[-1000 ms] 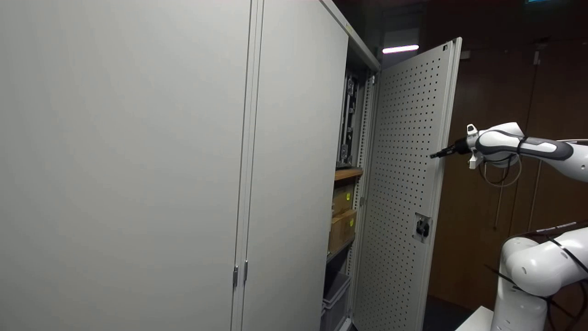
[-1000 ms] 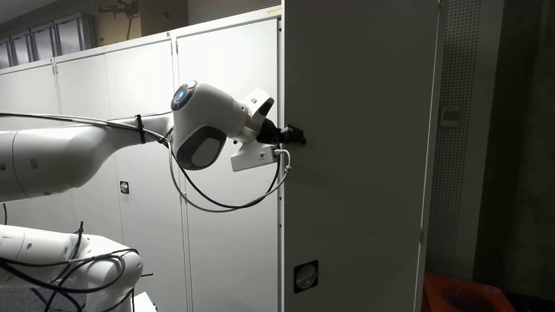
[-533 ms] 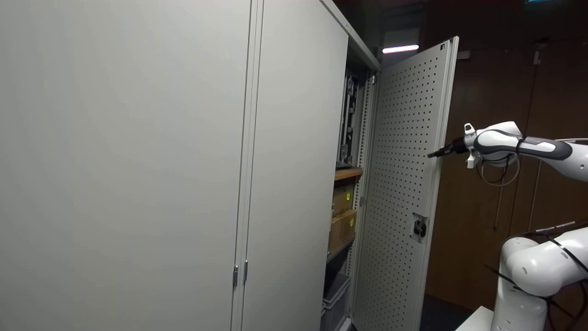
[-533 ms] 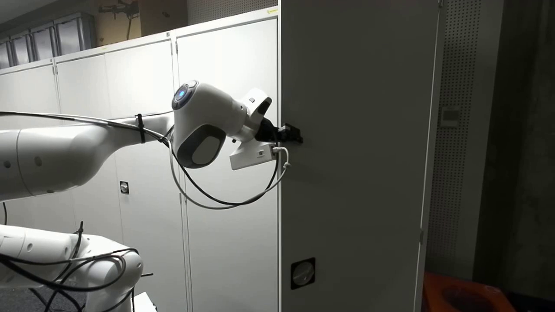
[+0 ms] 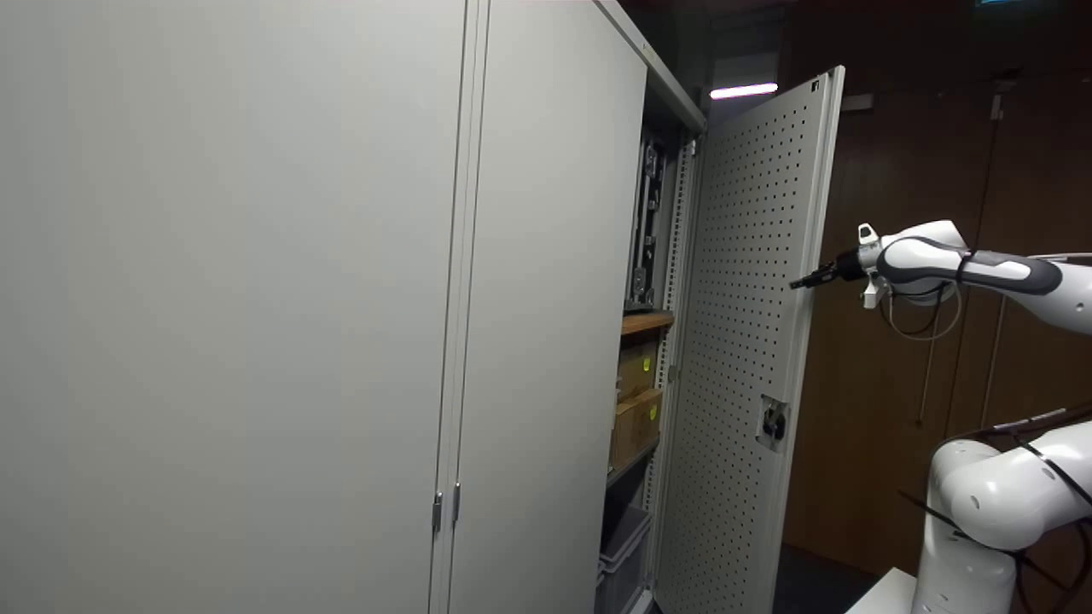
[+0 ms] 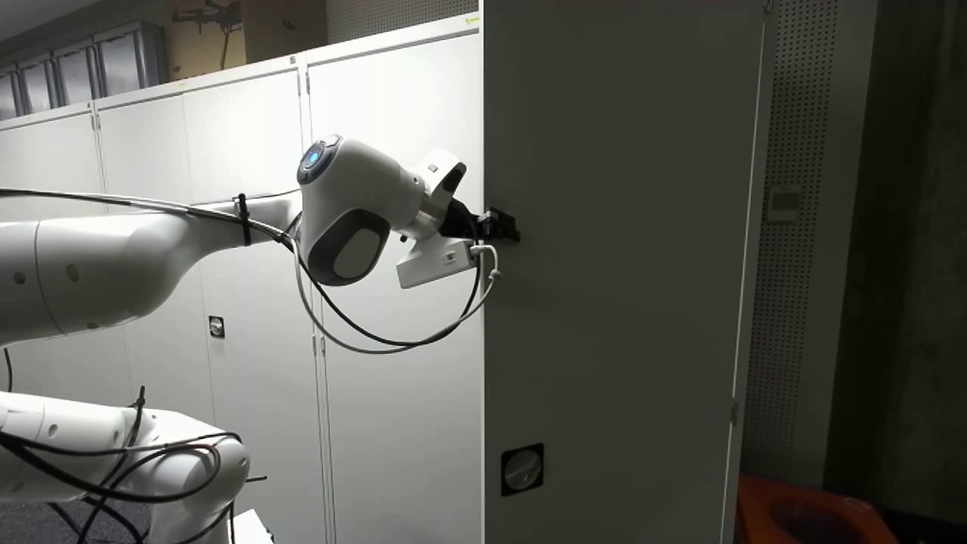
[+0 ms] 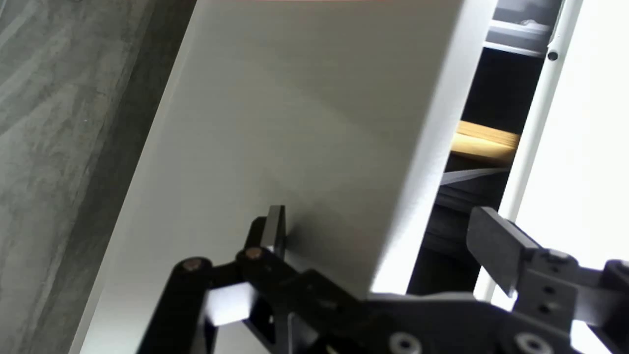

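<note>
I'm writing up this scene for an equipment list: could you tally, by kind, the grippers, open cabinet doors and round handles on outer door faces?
Gripper: 1
Open cabinet door: 1
Round handles: 2
Total: 4

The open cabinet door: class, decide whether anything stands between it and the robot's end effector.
Nothing visible stands between the end effector and the cabinet door: in the wrist view its fingers are spread, one on each side of the door's free edge. Whether either touches is unclear.
</note>
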